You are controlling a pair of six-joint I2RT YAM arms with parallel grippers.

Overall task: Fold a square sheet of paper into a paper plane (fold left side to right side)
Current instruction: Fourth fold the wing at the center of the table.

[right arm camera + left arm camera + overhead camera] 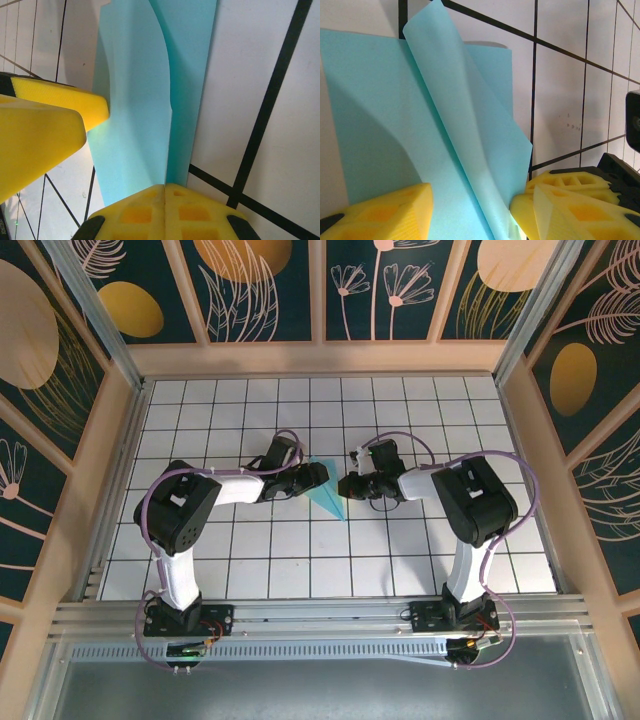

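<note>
The turquoise sheet of paper (327, 495) lies on the white grid table, folded lengthwise into a slim pointed wedge like a paper plane, its tip toward the near side. My left gripper (318, 476) is at its left edge and my right gripper (346, 485) at its right. Seen from the left wrist, the left gripper (472, 202) is open and straddles the paper (380, 115); a raised flap (470, 130) leans against the right finger (560, 205). Seen from the right wrist, the right gripper (165, 192) is shut, tips down on the paper (132, 100) at the crease.
Wooden side walls (110, 440) and a painted back wall enclose the grid table (400, 560). A metal rail (320, 615) with both arm bases runs along the near edge. The left gripper's yellow fingers (45, 130) sit close beside the right gripper.
</note>
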